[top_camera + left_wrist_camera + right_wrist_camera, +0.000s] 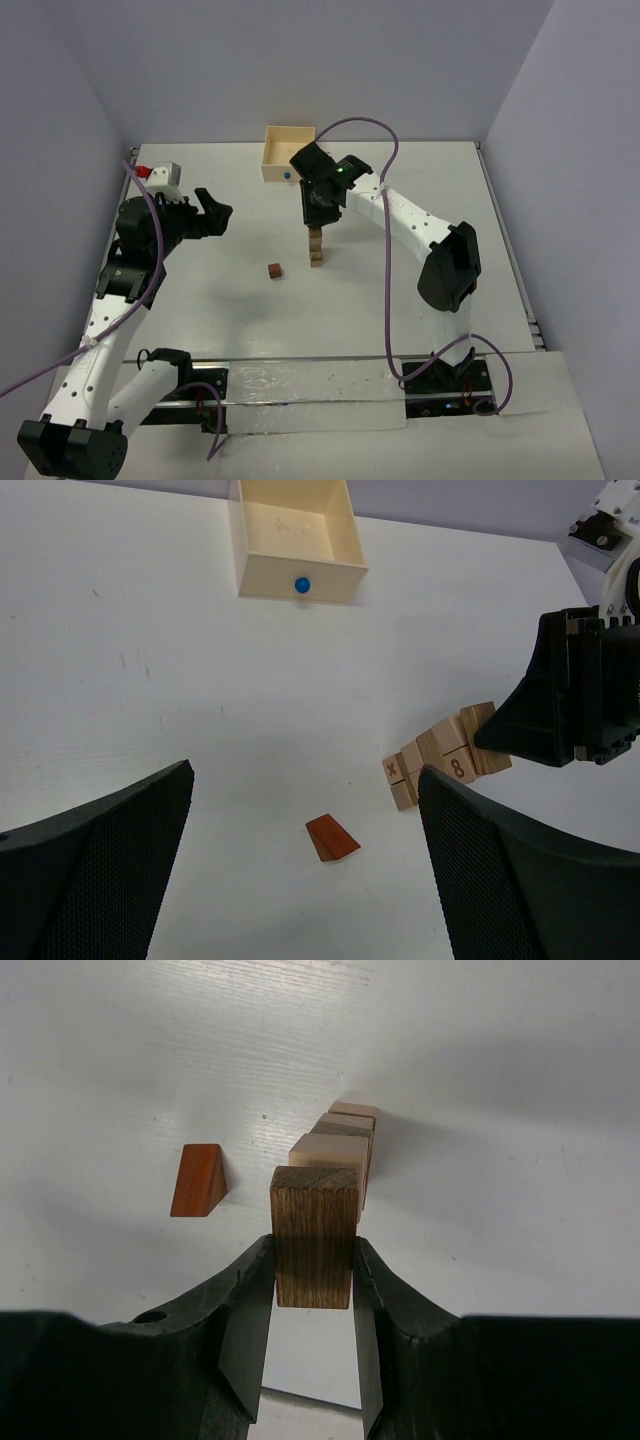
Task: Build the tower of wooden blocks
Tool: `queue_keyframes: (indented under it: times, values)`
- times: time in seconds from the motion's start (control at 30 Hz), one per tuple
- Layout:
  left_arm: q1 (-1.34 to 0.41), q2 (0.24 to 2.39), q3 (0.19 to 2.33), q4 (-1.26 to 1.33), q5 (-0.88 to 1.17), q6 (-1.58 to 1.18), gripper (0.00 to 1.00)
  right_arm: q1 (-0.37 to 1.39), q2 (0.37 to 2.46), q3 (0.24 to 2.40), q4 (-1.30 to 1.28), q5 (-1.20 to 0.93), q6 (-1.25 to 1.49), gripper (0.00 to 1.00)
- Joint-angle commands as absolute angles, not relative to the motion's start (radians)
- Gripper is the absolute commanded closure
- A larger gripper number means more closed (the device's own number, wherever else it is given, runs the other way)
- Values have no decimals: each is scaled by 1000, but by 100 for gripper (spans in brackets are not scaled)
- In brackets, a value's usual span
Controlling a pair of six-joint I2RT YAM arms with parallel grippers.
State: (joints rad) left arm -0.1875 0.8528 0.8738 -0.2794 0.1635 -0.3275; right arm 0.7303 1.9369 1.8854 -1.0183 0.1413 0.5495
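White table (200, 300): the work surface. The stacking takes place near its middle, within reach of both arms.
Right arm (410, 225): stretched from the near edge toward the centre, so its claw comes down on the stack from above rather than from the side.
Pale wooden box (275, 165): open-topped with a blue dot on its front wall, at the far edge behind the stack and apart from it. It appears to play no part in this step.
Tower (316, 247): upright near the table's centre, one block wide and several blocks high. Its top is directly under the right claw.
Left gripper (218, 212): jaws spread wide and holding nothing. It hangs well to the left of the tower, probably to stay clear of it.
Right gripper (313, 1260): clamped on the dark block (314, 1245) by two opposite side faces. This leaves the underside free to land flat.
Dark block, position: lined up over the top of the column. Whether it already touches the block beneath cannot be told.
Reddish block (275, 270): lies loose on the table just left of the tower's foot, likely a piece not yet stacked.
Step in hand: setting the dark block on top, where a small sideways nudge could topple the narrow column.
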Motion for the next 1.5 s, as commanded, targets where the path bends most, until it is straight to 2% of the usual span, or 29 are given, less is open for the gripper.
queue_keyframes:
  times: [0.0,0.5,0.57,0.63,0.83,0.93,1.03,1.1,1.17,1.27,1.37,1.47]
  values:
    - [-181,844,881,-227,170,-324,1,723,1950,1930,-1015,150,548,55]
    - [-181,851,888,-238,191,-306,1,724,1915,1937,-998,75,523,11]
    - [-181,866,913,-272,244,-251,1,727,1897,1941,-988,41,502,6]
    - [-181,882,933,-326,403,-159,1,727,1872,1944,-977,7,448,2]
    - [-181,914,950,-511,705,176,2,723,1743,1924,-951,-75,304,0]
    - [-181,940,945,-549,752,259,5,715,1679,1903,-931,-102,261,0]
    - [-184,994,933,-652,842,515,7,690,1587,1883,-909,-157,205,0]
    - [-189,1025,938,-707,857,634,8,676,1554,1872,-901,-178,185,0]
    - [-200,1074,967,-804,861,890,11,655,1513,1846,-896,-192,167,0]
    - [-239,1109,986,-874,816,1061,14,620,1457,1789,-881,-185,156,0]
    - [-283,1139,989,-856,754,1146,17,585,1421,1754,-872,-156,150,0]
    - [-323,1175,967,-756,733,1071,23,518,1387,1738,-870,-147,153,0]
